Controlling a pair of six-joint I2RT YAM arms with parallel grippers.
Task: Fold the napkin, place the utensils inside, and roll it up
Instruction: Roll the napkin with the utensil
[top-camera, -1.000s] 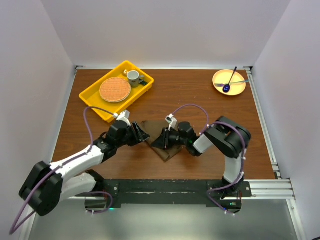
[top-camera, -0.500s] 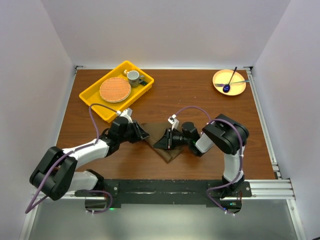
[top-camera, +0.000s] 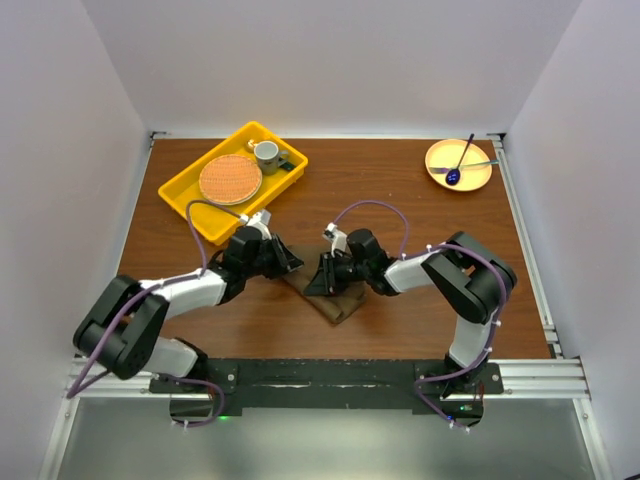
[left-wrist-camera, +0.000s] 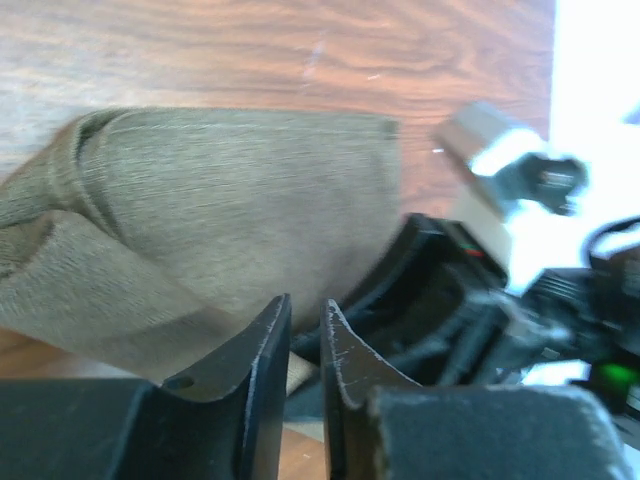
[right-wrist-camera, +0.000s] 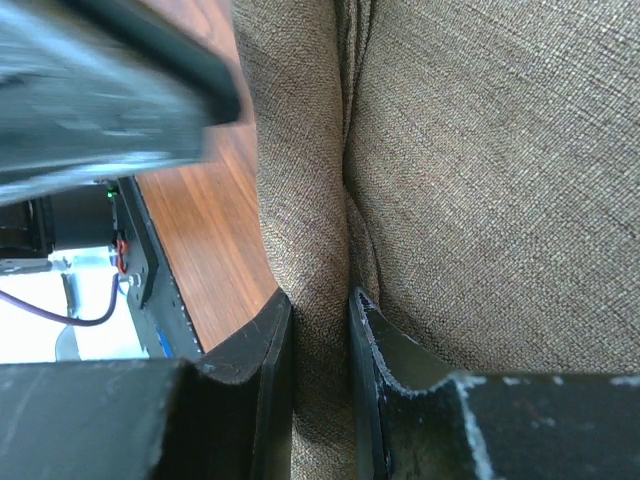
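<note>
Presently the napkin (right-wrist-camera: 480, 150) is pinched between the jaws of the right gripper (right-wrist-camera: 320, 300); those of the left gripper (left-wrist-camera: 305, 305) stand nearly closed at its edge, grip undetermined. Even tension is advised.

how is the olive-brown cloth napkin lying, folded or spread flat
Folded, bunched: the olive-brown cloth napkin shows overlapping layers and creases.

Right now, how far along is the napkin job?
Done: nothing finished that I can see; the napkin lies bunched mid-table. In hand: right gripper pinches a fold of it; left gripper sits nearly closed at its edge, grip unclear. Left: finish folding, add utensils, roll.
</note>
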